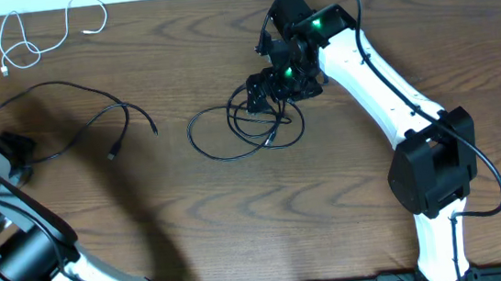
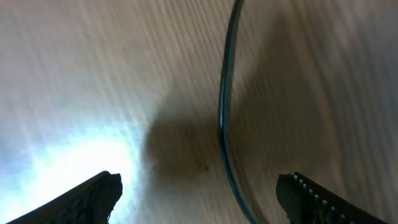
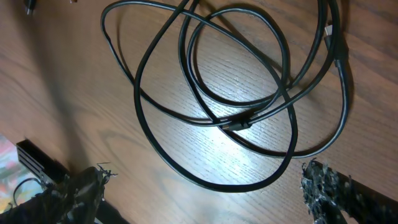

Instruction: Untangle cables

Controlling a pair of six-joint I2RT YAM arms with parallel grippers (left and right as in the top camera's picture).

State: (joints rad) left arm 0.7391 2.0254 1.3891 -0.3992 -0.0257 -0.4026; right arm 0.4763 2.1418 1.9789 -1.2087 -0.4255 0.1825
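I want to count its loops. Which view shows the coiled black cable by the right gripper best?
The right wrist view: the coiled black cable fills it, crossings clear. Overhead shows it small, partly under the right gripper. The left wrist view shows a different black cable.

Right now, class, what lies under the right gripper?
Under the open right gripper: loose loops of black cable on the wooden table. From overhead, the gripper hides the cable's upper right part.

White cable top-left, black cable left, black tangle centre
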